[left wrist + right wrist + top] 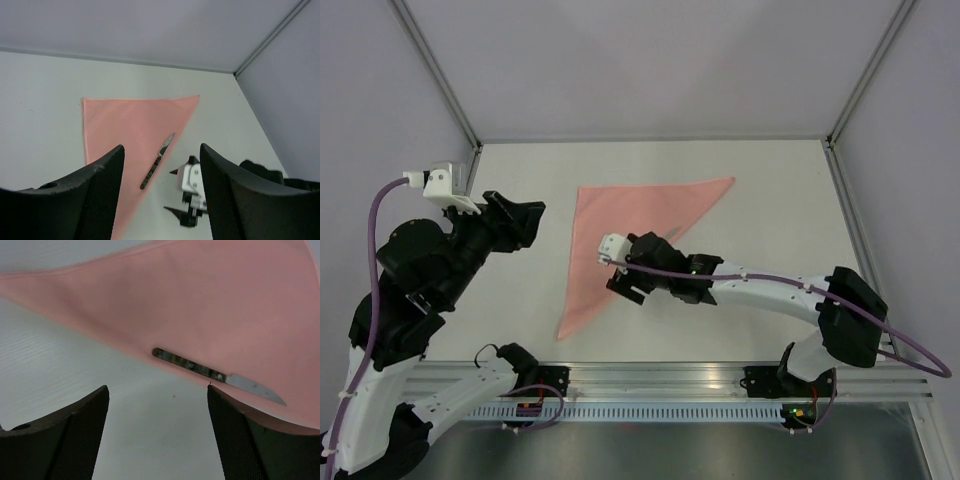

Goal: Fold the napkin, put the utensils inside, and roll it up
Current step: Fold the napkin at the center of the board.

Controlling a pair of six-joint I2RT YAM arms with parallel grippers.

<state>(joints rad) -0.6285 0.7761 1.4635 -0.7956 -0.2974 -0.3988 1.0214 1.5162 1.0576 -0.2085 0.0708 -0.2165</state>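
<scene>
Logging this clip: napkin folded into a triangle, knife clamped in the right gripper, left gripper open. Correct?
No: the knife lies loose on the napkin; the right gripper is open and empty, per the right wrist view. The rest holds.

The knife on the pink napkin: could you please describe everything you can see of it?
The knife is slim, with a dark, mottled handle and a pale, metallic-looking blade that ends in a point. It lies flat on the napkin, which is folded into a triangle. It sits right along the long diagonal edge, with the blade toward the far right corner. Only the napkin touches it: the right gripper hovers close by with its jaws open and empty.
</scene>
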